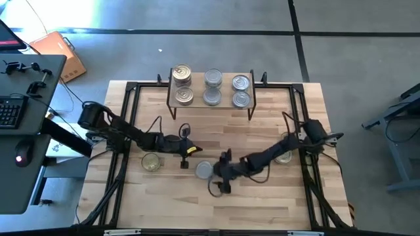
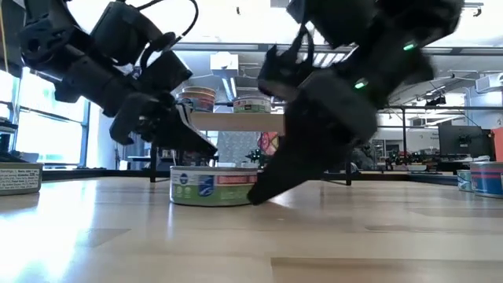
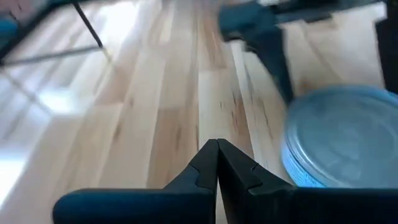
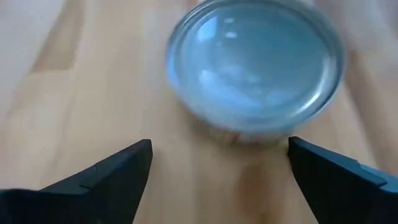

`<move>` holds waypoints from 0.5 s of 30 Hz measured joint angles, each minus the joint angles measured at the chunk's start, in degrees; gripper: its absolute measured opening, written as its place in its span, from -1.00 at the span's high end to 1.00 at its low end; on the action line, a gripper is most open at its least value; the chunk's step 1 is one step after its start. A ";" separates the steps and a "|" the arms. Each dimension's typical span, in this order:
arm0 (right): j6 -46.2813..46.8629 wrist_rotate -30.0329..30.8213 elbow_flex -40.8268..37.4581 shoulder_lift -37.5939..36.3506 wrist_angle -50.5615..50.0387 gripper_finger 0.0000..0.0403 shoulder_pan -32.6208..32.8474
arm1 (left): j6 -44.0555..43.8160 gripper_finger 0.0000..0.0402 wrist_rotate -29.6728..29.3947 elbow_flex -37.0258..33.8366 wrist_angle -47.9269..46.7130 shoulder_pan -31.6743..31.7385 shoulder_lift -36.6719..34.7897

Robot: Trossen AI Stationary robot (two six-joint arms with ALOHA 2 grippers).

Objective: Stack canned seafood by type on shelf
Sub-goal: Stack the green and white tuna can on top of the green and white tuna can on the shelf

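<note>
A silvery tin (image 1: pixel 205 170) with a green, blue and red label (image 2: pixel 214 186) stands on the tabletop's middle. My right gripper (image 4: pixel 221 155) is open just to its right (image 1: pixel 216 174), fingers slanting down and short of the tin (image 4: pixel 255 68), touching nothing. My left gripper (image 3: pixel 217 149) is shut and empty, hovering left of and beyond that tin (image 1: pixel 195 151); the tin's lid (image 3: pixel 342 137) shows beside it. A gold-toned tin (image 1: pixel 151 161) stands under the left arm, and another tin (image 1: pixel 283 155) under the right arm. The shelf (image 1: pixel 197 92) at the far side carries several tins in three columns.
Black frame rails (image 1: pixel 128 131) run along the table's left, right and far sides. A desk with a keyboard (image 1: pixel 10 111) stands off the table's left. The near third of the tabletop (image 1: pixel 210 210) is bare wood. The shelf's thin legs (image 1: pixel 251 111) stand beyond the grippers.
</note>
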 joint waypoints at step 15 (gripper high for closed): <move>1.32 14.69 -0.17 -1.54 -3.22 -0.79 5.50 | -6.81 1.00 11.12 -0.08 -22.24 -11.13 -11.81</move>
